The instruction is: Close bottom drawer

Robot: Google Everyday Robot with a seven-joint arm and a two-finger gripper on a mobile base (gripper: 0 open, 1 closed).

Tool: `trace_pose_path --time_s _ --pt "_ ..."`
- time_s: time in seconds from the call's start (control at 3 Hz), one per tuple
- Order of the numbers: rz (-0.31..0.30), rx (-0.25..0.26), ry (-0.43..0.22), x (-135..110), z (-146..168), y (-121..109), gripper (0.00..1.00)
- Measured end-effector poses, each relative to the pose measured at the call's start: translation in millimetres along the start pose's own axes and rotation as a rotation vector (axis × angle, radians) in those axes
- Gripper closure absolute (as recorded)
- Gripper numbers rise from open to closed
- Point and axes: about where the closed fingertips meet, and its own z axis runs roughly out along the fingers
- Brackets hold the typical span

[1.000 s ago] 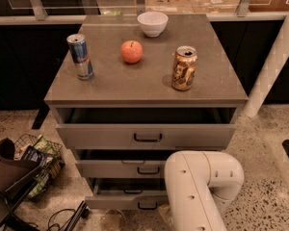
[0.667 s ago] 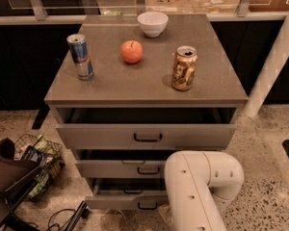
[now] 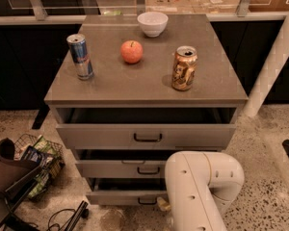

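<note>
Down at the foot of the grey cabinet [image 3: 135,83], the flat grey bottom drawer [image 3: 119,197] stood pulled out beneath the ajar middle drawer [image 3: 111,169] and top drawer [image 3: 98,136]. My gripper [image 3: 161,205] sat just beside its front, mostly hidden by my bulky white arm [image 3: 202,184]; how open it was, I couldn't tell. A wire basket of packets [image 3: 38,160] lay on the floor off to one side.

My big white arm [image 3: 202,186] blocks the right side of the bottom drawer [image 3: 120,197]. My tool [image 3: 162,205] peeks out just beside its front. Left of it, bare floor [image 3: 113,219], then a basket [image 3: 41,161].
</note>
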Motion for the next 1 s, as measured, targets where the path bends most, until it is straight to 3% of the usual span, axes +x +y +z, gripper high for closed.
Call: trace_pose_path --time_s 0.33,0.67,1.0 --pt "0.0 0.0 0.0 0.0 0.0 0.0 0.0" --pt "0.0 0.0 0.0 -0.2 -0.1 0.1 0.15" --pt "0.0 0.0 0.0 -0.4 -0.3 0.4 0.38"
